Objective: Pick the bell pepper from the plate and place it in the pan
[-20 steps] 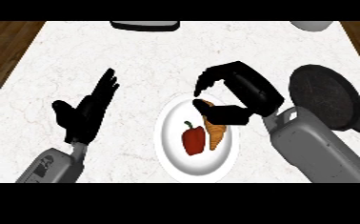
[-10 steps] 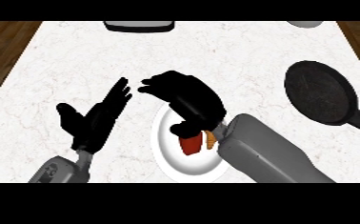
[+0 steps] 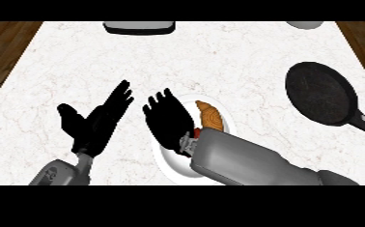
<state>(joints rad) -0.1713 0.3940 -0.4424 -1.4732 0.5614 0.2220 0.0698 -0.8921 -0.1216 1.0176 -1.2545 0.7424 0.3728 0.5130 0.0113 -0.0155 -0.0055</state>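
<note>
Right robot hand [image 3: 170, 122] spread over white plate [image 3: 173, 165], covering bell pepper; croissant [image 3: 210, 117] just right. Left robot hand [image 3: 96, 124] open beside it. Pan [image 3: 321, 93] far right.

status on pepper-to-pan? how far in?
Early. Done: nothing; the pan holds nothing. In hand: the right hand is over the plate, covering the bell pepper, of which a red sliver shows; no grasp visible. A croissant lies beside. Left hand rests open. Left: grasp, carry, place.
</note>
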